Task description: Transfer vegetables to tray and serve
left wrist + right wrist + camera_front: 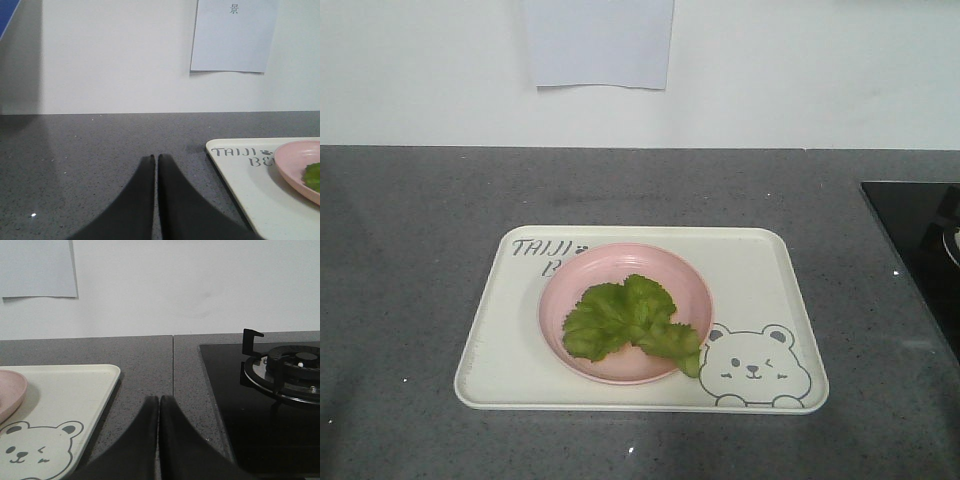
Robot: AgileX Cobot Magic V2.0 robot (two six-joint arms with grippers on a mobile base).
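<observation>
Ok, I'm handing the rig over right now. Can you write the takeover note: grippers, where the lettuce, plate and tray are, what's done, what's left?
Left gripper: shut, empty, over bare counter left of the tray.
Right gripper: shut, empty, over the counter between tray and stove.
Lettuce: lying in the pink plate, one leaf tip hanging over the plate's rim towards the bear drawing.
Plate: sitting on the tray, partly covering its lettering.
Done: the vegetables are on the tray, by way of the plate.
Left: serving; neither gripper is touching the tray yet.

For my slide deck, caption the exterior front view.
Green ruffled lettuce on a round pink plate atop a cream bear-print rectangular tray.
</observation>
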